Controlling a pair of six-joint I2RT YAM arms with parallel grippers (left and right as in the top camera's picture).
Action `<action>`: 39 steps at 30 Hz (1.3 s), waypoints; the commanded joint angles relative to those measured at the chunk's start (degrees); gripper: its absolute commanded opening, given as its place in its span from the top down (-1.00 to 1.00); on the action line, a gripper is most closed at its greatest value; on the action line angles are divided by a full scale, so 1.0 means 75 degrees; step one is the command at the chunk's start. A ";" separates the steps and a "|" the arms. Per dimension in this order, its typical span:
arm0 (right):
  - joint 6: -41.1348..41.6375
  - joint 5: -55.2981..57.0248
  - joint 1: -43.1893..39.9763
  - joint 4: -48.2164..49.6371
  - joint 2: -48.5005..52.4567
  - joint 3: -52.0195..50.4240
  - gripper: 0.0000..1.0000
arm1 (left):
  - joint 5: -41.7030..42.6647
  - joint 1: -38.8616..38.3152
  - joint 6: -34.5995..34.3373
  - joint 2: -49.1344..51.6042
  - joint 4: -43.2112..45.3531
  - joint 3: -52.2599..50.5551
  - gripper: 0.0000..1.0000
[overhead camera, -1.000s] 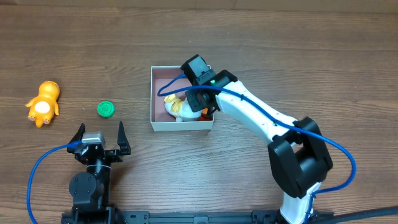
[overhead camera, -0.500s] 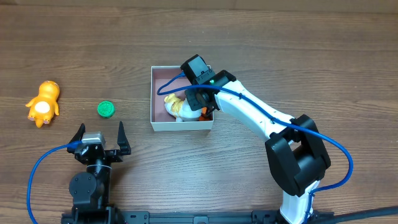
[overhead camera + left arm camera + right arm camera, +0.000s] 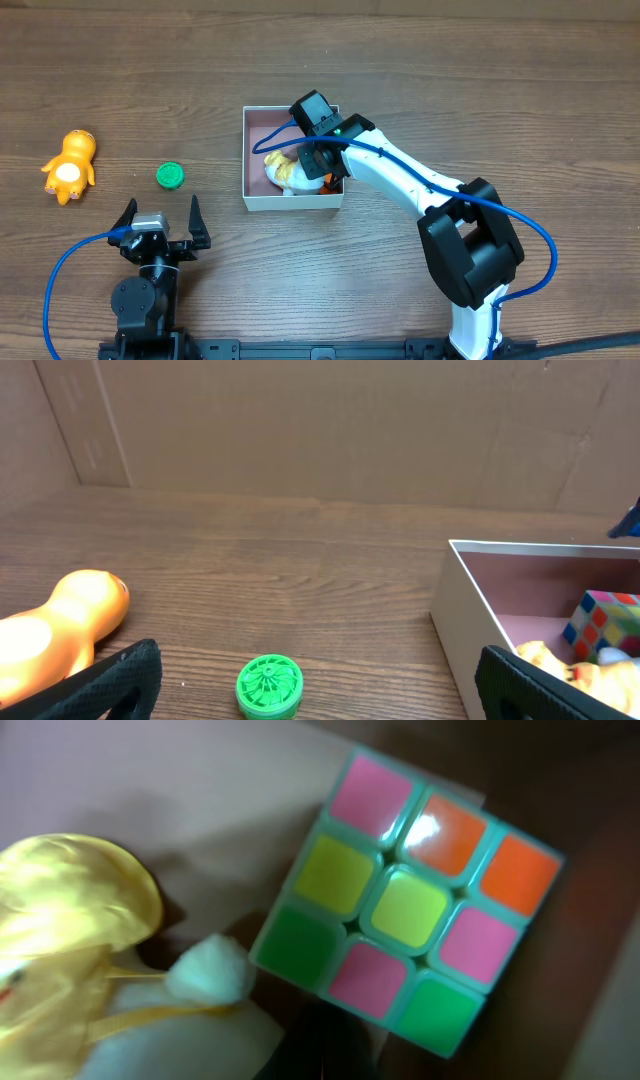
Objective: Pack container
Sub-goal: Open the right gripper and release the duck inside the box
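Observation:
The container [image 3: 292, 203] is a square white-walled box with a pinkish floor at the table's middle; its wall also shows in the left wrist view [image 3: 470, 630]. Inside lie a yellow and white plush toy [image 3: 285, 172] [image 3: 70, 920] and a colourful puzzle cube [image 3: 405, 905] [image 3: 605, 618]. My right gripper [image 3: 318, 158] reaches down into the box over them; its dark fingers [image 3: 320, 1045] meet, shut and empty, between plush and cube. My left gripper [image 3: 160, 222] is open and empty near the front left, jaws wide in its wrist view [image 3: 320, 660].
A green ribbed disc [image 3: 171, 176] [image 3: 270, 686] lies left of the box, just ahead of the left gripper. An orange toy figure [image 3: 69, 166] [image 3: 50, 635] lies at the far left. A cardboard wall [image 3: 320, 430] stands behind the table.
The right arm's base and elbow have swung slightly left; its gripper stays in the box. The left arm and the toys have not moved.

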 commanded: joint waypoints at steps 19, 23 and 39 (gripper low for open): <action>-0.0017 0.0886 -0.0073 0.0017 0.0070 0.0000 0.92 | -0.0050 0.0032 0.0169 -0.0079 0.0003 -0.0023 -1.00; -0.0221 0.0889 -0.0073 0.0157 0.0070 0.0000 0.92 | -0.0050 0.0032 0.0166 -0.0079 0.0003 -0.0023 -1.00; -0.0560 0.1676 -0.0079 0.0160 0.0070 0.0108 0.92 | -0.0050 0.0032 0.0166 -0.0079 0.0006 -0.0023 -1.00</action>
